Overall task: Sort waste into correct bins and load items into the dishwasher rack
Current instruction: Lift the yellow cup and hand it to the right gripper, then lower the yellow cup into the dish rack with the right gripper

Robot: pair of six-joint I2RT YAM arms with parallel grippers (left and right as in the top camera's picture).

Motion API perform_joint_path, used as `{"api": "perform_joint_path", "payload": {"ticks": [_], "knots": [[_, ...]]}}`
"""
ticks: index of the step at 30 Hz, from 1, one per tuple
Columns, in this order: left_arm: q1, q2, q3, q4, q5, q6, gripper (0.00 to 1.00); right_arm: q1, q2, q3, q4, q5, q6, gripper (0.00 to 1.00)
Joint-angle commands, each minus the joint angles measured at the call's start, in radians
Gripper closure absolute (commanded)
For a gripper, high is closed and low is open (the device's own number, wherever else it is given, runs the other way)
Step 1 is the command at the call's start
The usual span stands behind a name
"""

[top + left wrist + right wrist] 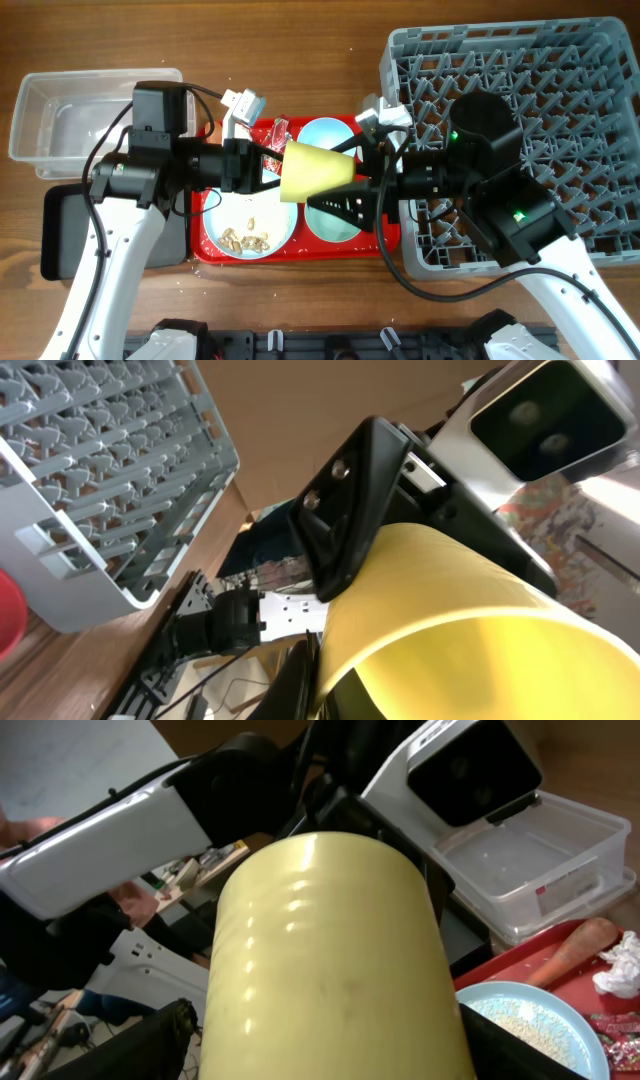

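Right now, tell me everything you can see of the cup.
The cup is plain pale yellow, smooth and slightly glossy like plastic, tapered, with no handle visible. It lies on its side in the air above the red tray, open wide rim toward the left gripper, body between the right gripper's fingers. The left hold is unclear.

The yellow cup (315, 172) hangs sideways, mouth leftward, over the blue bowl (325, 130) and green bowl (320, 228); crumbs (245, 238) dot the blue plate (215, 218).
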Motion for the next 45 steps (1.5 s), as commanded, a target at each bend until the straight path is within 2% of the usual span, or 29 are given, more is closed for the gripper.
{"api": "perform_joint_path", "payload": {"ticks": [1, 6, 7, 8, 10, 14, 18, 19, 22, 25, 27, 31, 33, 35, 37, 39, 45], "knots": [[-0.029, 0.002, 0.015, 0.003, -0.052, 0.021, 0.96, 0.009, -0.003, 0.014, 0.014, 0.002, 0.015, 0.32], [-0.029, 0.002, 0.015, 0.026, -0.067, 0.018, 0.95, 0.009, -0.003, 0.014, -0.038, 0.019, 0.011, 0.40], [-0.029, 0.002, 0.015, 0.030, -0.067, 0.016, 0.63, 0.008, -0.004, 0.014, -0.042, 0.040, 0.011, 0.42], [-0.026, 0.002, 0.015, 0.031, -0.071, 0.017, 0.00, 0.007, -0.013, 0.014, -0.053, 0.087, 0.011, 0.42], [0.007, 0.002, 0.015, 0.032, -0.092, 0.016, 0.00, -0.023, -0.057, 0.014, -0.120, 0.202, 0.011, 0.43], [0.104, 0.002, 0.015, 0.013, -0.093, 0.016, 0.00, -0.161, -0.222, 0.021, -0.414, 0.543, 0.026, 0.45], [0.114, 0.002, 0.015, 0.009, -0.110, 0.017, 0.00, -0.283, -0.308, 0.024, -0.854, 1.097, 0.263, 0.45], [0.114, 0.002, 0.015, 0.005, -0.125, 0.017, 0.00, -0.291, -0.299, 0.024, -0.898, 1.124, 0.277, 0.46], [0.114, 0.002, 0.015, 0.002, -0.161, 0.017, 0.00, -0.296, -0.228, 0.024, -0.978, 1.138, 0.306, 0.45], [0.114, 0.002, 0.015, -0.015, -0.164, 0.017, 0.00, -0.296, -0.085, 0.024, -1.021, 1.179, 0.326, 0.44], [0.114, 0.002, 0.015, -0.049, -0.180, 0.017, 0.00, -0.296, 0.070, 0.024, -1.003, 1.208, 0.325, 0.44], [0.114, 0.002, 0.015, -0.078, -0.213, 0.021, 0.00, -0.303, 0.285, 0.024, -0.925, 1.199, 0.272, 0.35], [0.114, 0.002, 0.015, -0.078, -0.213, 0.021, 0.00, -0.337, 0.348, 0.024, -0.936, 1.167, 0.260, 0.35], [0.114, 0.002, 0.015, -0.078, -0.213, 0.021, 0.00, -0.375, 0.359, 0.024, -0.937, 1.116, 0.222, 0.34], [0.114, 0.002, 0.015, -0.077, -0.218, 0.021, 0.00, -0.410, 0.347, 0.024, -0.935, 1.074, 0.184, 0.20], [0.114, 0.002, 0.015, -0.078, -0.228, 0.021, 0.00, -0.431, 0.319, 0.024, -0.903, 0.985, 0.078, 0.12], [0.114, 0.002, 0.015, -0.078, -0.276, 0.021, 0.00, -0.430, 0.105, 0.108, -0.840, 0.904, -0.013, 0.11]]}}
